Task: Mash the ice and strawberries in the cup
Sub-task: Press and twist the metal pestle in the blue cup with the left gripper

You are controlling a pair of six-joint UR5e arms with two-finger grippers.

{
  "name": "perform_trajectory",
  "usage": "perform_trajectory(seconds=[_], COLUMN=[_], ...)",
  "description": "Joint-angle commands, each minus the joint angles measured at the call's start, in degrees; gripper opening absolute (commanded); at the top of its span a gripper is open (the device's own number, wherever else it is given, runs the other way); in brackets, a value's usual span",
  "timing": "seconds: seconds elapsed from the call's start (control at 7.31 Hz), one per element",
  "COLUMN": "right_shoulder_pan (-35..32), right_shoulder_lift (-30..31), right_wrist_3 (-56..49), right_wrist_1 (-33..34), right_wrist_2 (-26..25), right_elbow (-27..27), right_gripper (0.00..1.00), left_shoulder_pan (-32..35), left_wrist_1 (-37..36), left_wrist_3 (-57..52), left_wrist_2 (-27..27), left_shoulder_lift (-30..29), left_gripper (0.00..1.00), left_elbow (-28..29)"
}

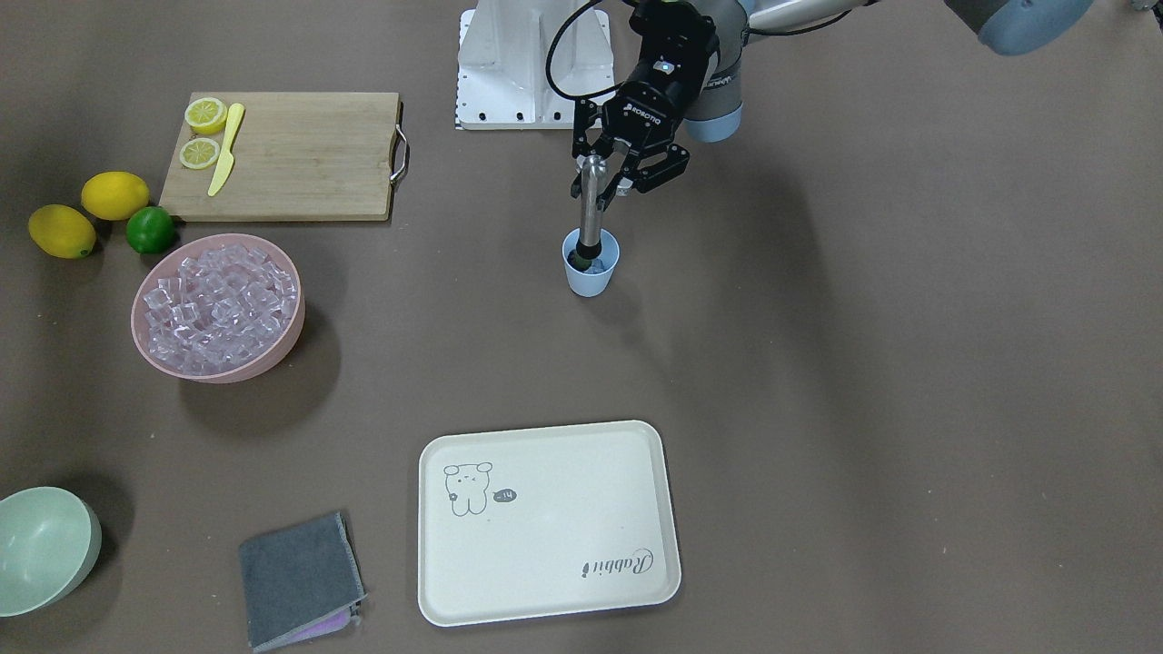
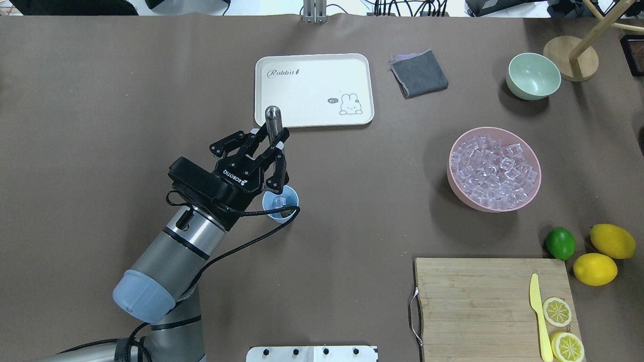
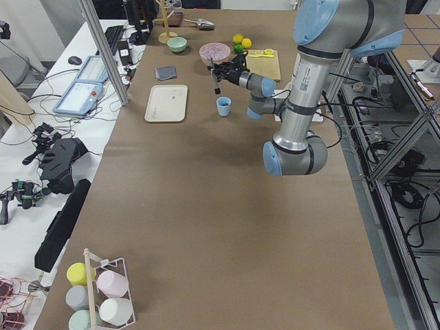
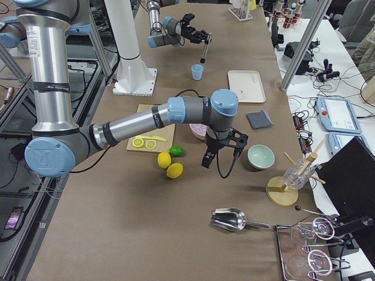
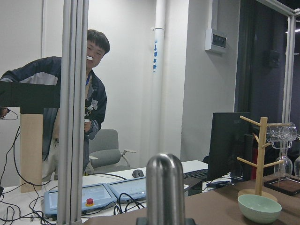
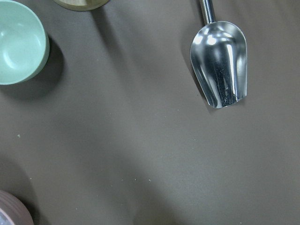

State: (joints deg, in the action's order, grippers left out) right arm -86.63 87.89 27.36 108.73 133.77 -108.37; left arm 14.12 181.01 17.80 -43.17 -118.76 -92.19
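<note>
Two lemon halves point(image 2: 557, 311) and a yellow knife point(image 2: 539, 317) lie on the wooden cutting board point(image 2: 473, 301) at the robot's edge of the table point(image 2: 126, 100), right of its base. Just past the board's far right corner sit a lime point(image 2: 560, 243) and two whole lemons point(image 2: 594, 269). Left of the board and a little farther out, near the table's middle, the light-blue cup point(image 1: 591, 277) stands upright. Inside it are at least one cube of ice point(image 2: 278, 202) and a dark greenish scrap point(image 2: 286, 213) against the wall, too small to name. The left gripper point(image 1: 601, 184) is held level over the cup, its fingers pinched on the upper part of a steel muddler point(image 1: 591, 204). In the side views the muddler's dark lower end hangs just above the rim. Farther out on the right, the pink bowl point(image 1: 283, 345) holds a heap of more ice. Toward the table's right end, past the bowls, the right gripper point(image 4: 221, 153) points down over bare table near a steel scoop point(image 6: 219, 65); its fingers are spread. Along the far edge, from middle to right, lie a cream tray point(image 2: 312, 80), a folded grey cloth point(image 2: 420, 74) and a pale-green bowl point(image 2: 533, 75), with a round wooden stand base point(image 2: 571, 58) beyond it.
</note>
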Motion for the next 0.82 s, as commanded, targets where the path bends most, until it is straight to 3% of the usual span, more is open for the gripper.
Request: perform_trajectory(seconds=[0.0, 0.41, 0.68], right_shoulder_pan=[0.05, 0.05, -0.03], right_shoulder_lift=[0.00, 0.18, 0.18], right_wrist_3=[-0.02, -0.02, -0.02], right_wrist_1=[-0.01, -0.01, -0.01], right_wrist_2=[0.18, 0.18, 0.27], right_elbow=[0.09, 0.00, -0.08], right_gripper=[1.00, 1.00, 1.00], left_shoulder_pan=[-0.32, -0.41, -0.49], left_wrist_1=[0.39, 0.57, 0.83], left_wrist_3=[0.65, 4.60, 4.79], left_wrist_2=[0.02, 0.10, -0.07], left_shoulder_lift=[-0.07, -0.25, 0.02], left_gripper=[0.00, 0.00, 0.00], left_elbow=[2.43, 6.66, 6.58])
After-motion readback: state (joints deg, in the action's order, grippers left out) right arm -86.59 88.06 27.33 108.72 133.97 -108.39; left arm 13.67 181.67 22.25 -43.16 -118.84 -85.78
